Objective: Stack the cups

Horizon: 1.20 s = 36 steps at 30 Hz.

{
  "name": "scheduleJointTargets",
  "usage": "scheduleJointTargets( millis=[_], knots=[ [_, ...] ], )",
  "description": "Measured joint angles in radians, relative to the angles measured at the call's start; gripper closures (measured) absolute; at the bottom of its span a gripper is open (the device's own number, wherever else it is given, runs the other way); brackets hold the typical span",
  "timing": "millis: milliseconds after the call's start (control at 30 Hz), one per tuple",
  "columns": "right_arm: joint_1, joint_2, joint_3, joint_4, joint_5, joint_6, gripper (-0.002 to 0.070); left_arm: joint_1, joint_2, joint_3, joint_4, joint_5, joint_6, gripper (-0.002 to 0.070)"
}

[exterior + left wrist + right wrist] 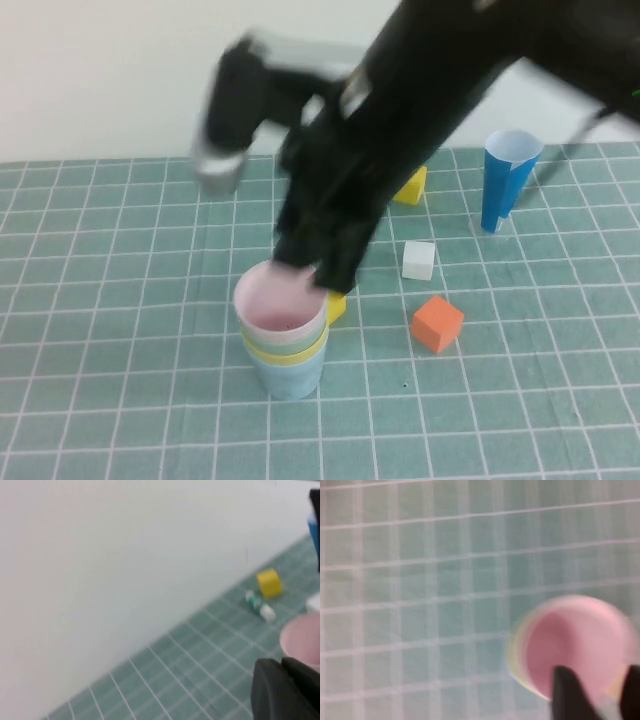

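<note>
Right gripper [315, 268] hangs over the far rim of the pink paper cup [281, 300] topping the upright stack, jaws spread; left gripper [285, 690], jaws pressed together, sits nearby.

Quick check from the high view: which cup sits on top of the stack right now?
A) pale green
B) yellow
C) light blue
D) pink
D: the pink cup is uppermost, nested in the pale green cup, then the yellow cup, with the light blue cup at the base. The right gripper is well above the pink cup; the left gripper is shut, off to the side.
</note>
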Motion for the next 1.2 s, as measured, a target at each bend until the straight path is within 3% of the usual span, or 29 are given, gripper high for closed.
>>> scheduleJointTargets(
  millis=[100,233,467,667,867,1200],
  knots=[
    [0.000,-0.130,0.013,-0.172,0.000,0.038,0.0589,0.000,-0.069,0.000,-0.007,-0.004,-0.009,0.0675],
    [0.000,-0.308,0.088,-0.380,0.002,0.097,0.0659,0.000,-0.159,0.014,-0.031,0.023,-0.043,0.0676],
    [0.000,-0.617,0.431,-0.437,-0.025,0.205,0.0671,0.000,-0.255,0.168,-0.123,0.011,-0.084,0.0676],
    [0.000,-0.923,0.925,-0.429,-0.284,0.282,0.0673,0.000,-0.258,0.346,-0.275,-0.122,-0.084,0.0676],
    [0.000,-1.170,1.296,-0.343,-0.577,0.303,0.0674,0.000,-0.258,0.435,-0.325,-0.221,-0.084,0.0676],
    [0.000,-1.288,1.556,-0.297,-0.643,0.397,0.0676,0.000,-0.258,0.441,-0.324,-0.243,-0.055,0.0676]
  ],
)
